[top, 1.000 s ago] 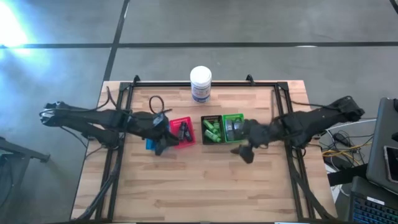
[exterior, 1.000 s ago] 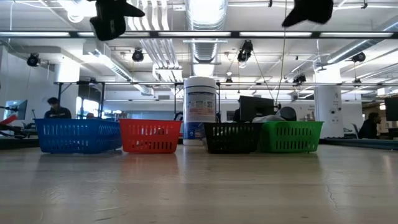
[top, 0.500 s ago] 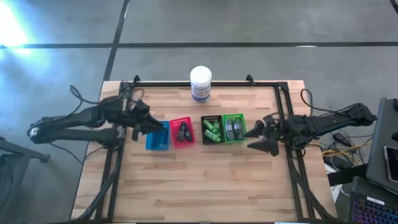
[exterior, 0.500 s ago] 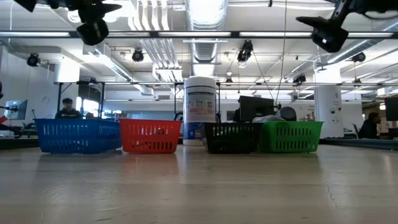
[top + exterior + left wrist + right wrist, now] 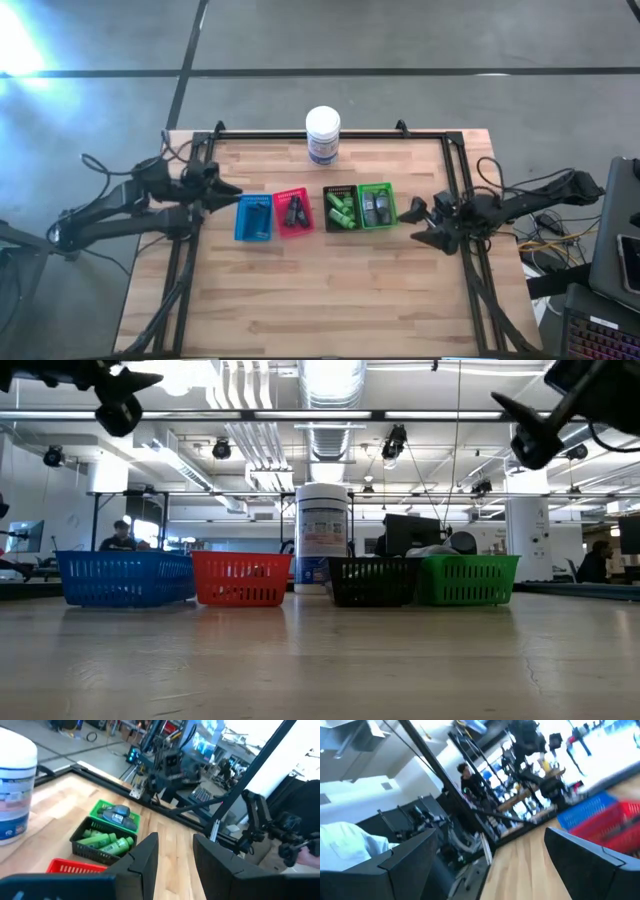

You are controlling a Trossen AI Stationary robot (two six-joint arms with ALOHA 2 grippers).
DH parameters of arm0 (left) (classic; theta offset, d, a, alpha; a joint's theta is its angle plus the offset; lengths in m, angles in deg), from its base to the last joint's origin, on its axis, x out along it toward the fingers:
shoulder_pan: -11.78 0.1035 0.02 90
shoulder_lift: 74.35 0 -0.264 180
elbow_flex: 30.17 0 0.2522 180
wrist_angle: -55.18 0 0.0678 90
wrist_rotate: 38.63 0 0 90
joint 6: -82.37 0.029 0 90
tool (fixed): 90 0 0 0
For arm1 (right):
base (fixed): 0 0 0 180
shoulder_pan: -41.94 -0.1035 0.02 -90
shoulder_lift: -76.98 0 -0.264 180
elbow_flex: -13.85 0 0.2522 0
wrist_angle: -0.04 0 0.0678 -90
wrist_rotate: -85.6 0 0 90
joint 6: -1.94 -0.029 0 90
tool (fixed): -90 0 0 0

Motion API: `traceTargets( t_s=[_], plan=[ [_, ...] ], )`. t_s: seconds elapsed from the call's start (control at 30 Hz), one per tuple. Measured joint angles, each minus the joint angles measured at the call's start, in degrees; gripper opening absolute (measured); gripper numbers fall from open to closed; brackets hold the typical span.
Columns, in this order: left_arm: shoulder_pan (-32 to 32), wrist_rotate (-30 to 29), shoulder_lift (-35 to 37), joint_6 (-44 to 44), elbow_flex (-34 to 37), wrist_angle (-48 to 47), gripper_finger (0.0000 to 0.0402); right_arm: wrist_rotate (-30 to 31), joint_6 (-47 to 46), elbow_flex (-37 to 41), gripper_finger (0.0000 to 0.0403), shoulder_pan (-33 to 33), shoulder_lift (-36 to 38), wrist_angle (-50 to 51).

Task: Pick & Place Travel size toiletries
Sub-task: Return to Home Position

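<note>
The toiletries lie sorted in a row of four small trays. Green tubes fill the black tray, and grey mini bottles sit in the green tray. Small dark items lie in the red tray; the blue tray stands leftmost. My left gripper hovers open left of the blue tray, raised above the table. My right gripper hovers wide open right of the green tray, also raised. The left wrist view shows the green tubes and a grey bottle beyond the left gripper.
A large white jar with a blue label stands at the far edge, behind the trays. A black frame runs along the table's far and side edges. Bare wood lies between the trays and the near edge.
Both arms have drawn back from the trays. The left gripper moved from over the red and blue trays toward the table's left edge. The right gripper moved from beside the green tray toward the right edge. The trays and their contents stayed still.
</note>
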Motion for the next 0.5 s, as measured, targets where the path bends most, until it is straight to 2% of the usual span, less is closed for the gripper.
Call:
traceTargets(
  t_s=[0.23, 0.33, 0.5],
  plan=[
    [0.0, -3.1, 5.4, 1.7, 0.0, -3.0, 0.0126, -0.2, -9.5, 2.1, 0.0364, 0.0, -0.1, 1.6],
    [0.0, -5.3, 8.3, 2.3, 0.0, -5.0, 0.0126, -0.2, -10.5, 2.1, 0.0364, 0.0, -0.2, 1.7],
    [0.0, -5.7, 12.6, 0.3, 0.0, -8.5, 0.0126, -0.2, -10.6, 2.1, 0.0364, 0.0, -0.2, 1.6]
  ],
)
